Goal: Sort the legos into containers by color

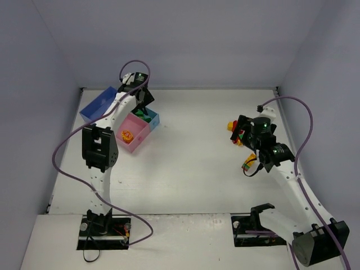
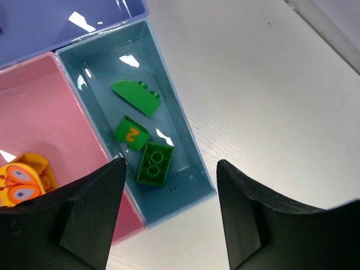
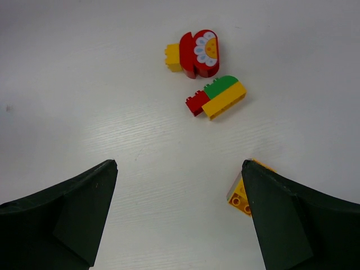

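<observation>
The tray sits at the back left, with blue (image 1: 95,107), pink (image 1: 134,135) and teal (image 1: 151,118) compartments. My left gripper (image 1: 143,102) hovers over the teal compartment (image 2: 185,140), open and empty (image 2: 171,169). Three green bricks (image 2: 153,163) lie in the teal compartment. An orange-yellow brick (image 2: 22,180) lies in the pink one (image 2: 45,107). My right gripper (image 1: 241,134) is open and empty (image 3: 179,169) above the table. Ahead of it lie a red flower brick with a yellow piece (image 3: 199,53) and a red, green and yellow stack (image 3: 216,97). A yellow brick (image 3: 241,196) lies beside its right finger.
The walls enclose the table at the back and sides. A small multicoloured piece (image 1: 247,165) lies by my right forearm. A purple cable (image 1: 306,129) loops along the right arm near the right table edge.
</observation>
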Controlling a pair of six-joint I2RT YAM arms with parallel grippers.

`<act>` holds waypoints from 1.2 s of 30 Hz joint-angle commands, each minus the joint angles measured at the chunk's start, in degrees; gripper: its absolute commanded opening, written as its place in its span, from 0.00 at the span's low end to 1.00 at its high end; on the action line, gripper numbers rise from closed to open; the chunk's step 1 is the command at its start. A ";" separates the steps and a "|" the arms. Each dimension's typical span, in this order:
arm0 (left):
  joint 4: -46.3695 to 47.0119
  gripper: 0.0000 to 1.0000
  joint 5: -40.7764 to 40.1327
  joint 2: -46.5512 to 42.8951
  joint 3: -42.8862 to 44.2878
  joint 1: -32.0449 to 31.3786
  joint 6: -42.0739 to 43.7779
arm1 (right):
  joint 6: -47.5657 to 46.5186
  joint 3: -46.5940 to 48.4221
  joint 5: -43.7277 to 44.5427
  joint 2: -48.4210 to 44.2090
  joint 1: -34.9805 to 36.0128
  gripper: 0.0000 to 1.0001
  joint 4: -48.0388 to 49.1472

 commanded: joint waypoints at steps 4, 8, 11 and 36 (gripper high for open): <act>6.53 0.59 1.27 -15.18 -3.64 -5.06 13.84 | 10.78 1.09 11.56 5.18 -4.79 0.80 -5.72; 10.49 0.59 3.38 -21.25 -11.36 -9.89 20.71 | 15.45 -1.89 9.45 7.02 -9.20 0.75 -6.79; 12.69 0.59 5.49 -25.47 -18.31 -13.15 23.11 | 18.27 -2.95 9.53 9.66 -9.64 0.77 -7.05; 18.67 0.60 17.19 -40.87 -41.62 -16.49 23.02 | 26.01 -8.40 6.28 19.25 -10.17 0.51 -5.30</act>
